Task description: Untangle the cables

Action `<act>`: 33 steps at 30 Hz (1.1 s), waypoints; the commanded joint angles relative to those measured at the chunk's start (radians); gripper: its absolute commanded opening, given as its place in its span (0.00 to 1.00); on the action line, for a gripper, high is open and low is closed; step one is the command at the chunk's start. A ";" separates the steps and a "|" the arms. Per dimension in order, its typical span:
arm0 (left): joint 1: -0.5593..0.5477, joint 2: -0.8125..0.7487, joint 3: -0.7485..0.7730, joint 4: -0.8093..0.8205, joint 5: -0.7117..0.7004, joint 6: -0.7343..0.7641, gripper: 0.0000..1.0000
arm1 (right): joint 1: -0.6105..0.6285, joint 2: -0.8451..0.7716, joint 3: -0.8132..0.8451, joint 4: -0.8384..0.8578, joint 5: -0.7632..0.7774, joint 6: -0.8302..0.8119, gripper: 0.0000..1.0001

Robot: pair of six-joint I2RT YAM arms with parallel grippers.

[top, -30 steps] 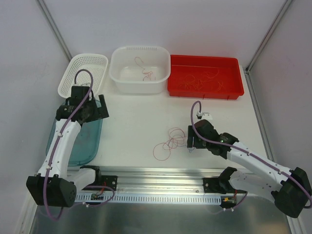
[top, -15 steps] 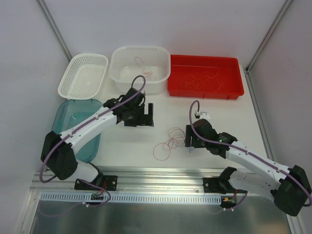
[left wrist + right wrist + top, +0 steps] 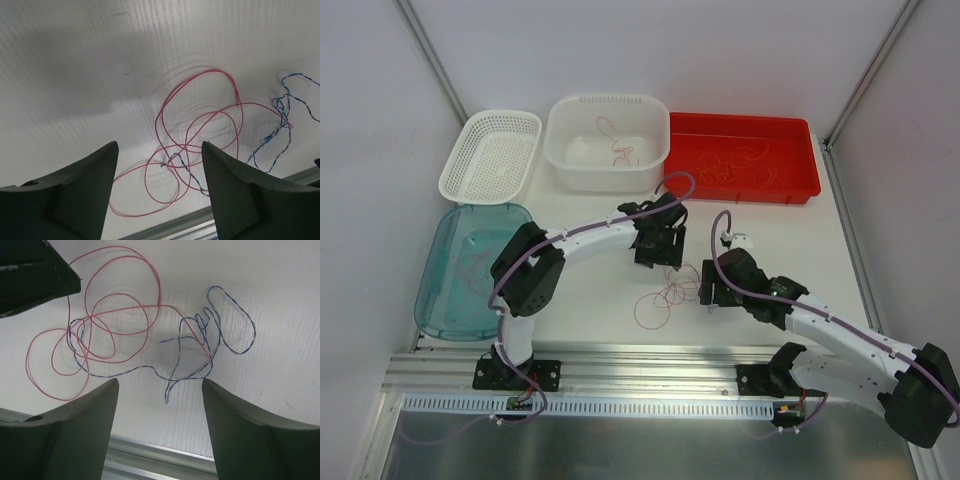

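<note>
Just below the middle of the top view: tangle (image 3: 665, 292), flat on the table (image 3: 590, 300), nothing lifted. Red loops (image 3: 187, 145) crossed by a blue strand (image 3: 205, 327), knot untouched.

Big change on the left side: 1 second back, over the teal tray (image 3: 450, 260) at frame left; now swung right across to the tangle's upper edge. Left gripper (image 3: 660, 258) with jaws apart, narrower than before, gripping nothing. Right gripper (image 3: 708, 288) unmoved at the tangle's right edge, jaws apart, empty too.

Looks like 2 grippers lining up to pull the wires apart, but no grasp yet.
</note>
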 commanded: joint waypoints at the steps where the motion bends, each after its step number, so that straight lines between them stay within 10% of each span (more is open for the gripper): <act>1: -0.009 0.041 0.056 -0.003 -0.008 -0.024 0.65 | 0.004 -0.032 -0.015 0.031 -0.014 0.020 0.71; 10: -0.053 0.153 0.106 -0.005 0.003 -0.027 0.50 | 0.004 -0.030 -0.032 0.054 -0.020 0.029 0.71; 19: -0.060 0.036 0.059 -0.006 -0.072 0.015 0.00 | 0.003 0.045 -0.107 0.162 -0.032 0.071 0.67; 26: -0.060 -0.188 -0.021 -0.020 -0.137 0.073 0.00 | 0.003 0.116 -0.127 0.206 -0.040 0.106 0.55; 33: -0.049 -0.392 -0.009 -0.106 -0.203 0.142 0.01 | -0.023 0.151 -0.128 0.182 -0.023 0.140 0.17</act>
